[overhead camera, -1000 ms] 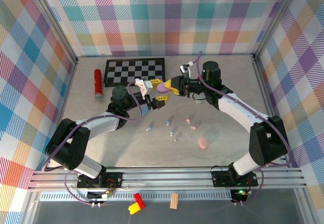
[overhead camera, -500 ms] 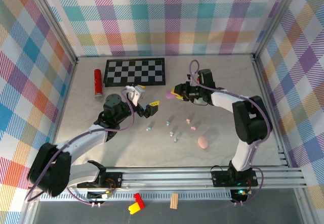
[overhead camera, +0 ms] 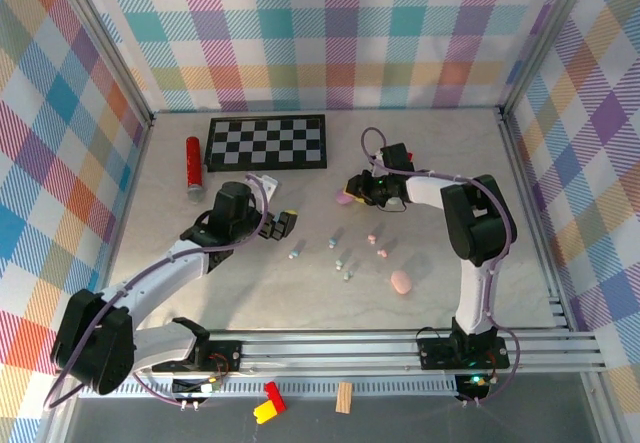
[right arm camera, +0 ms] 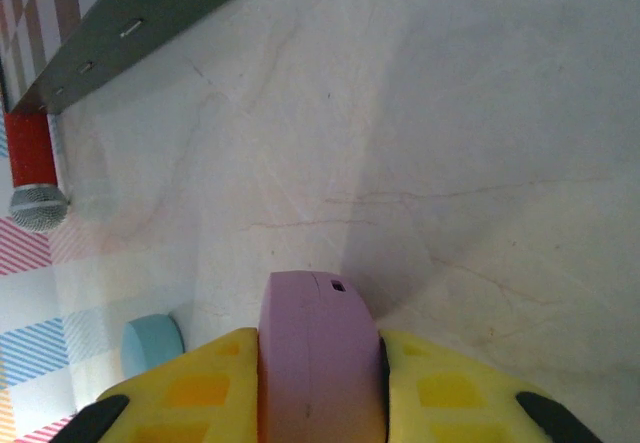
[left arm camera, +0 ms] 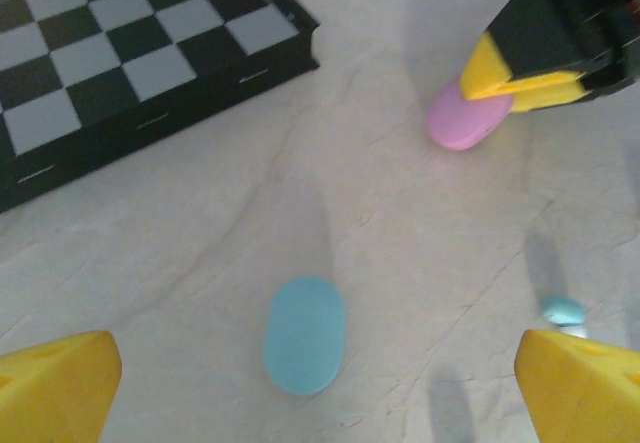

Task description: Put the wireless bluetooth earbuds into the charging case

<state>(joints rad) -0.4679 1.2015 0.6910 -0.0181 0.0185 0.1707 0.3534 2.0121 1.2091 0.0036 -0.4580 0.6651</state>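
right wrist view: right gripper (right arm camera: 320, 388) clamps the purple case (right arm camera: 318, 328) across its sides, low over the table (right arm camera: 480, 143). left gripper (left arm camera: 320, 408) hangs with jaws fully spread above the blue case (left arm camera: 305, 335). earbuds (overhead camera: 344, 263) lie loose on the table, nearer the arm bases than either case. recommended: set the purple case flat and steady, lid seam accessible, before fetching an earbud.

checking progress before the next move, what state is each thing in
purple case: lid shut, clamped in the right gripper
blue case: lid shut, lying free
pink case: shut, lying free
earbuds: loose, none in a case
left gripper: open, empty
chessboard: folded shut
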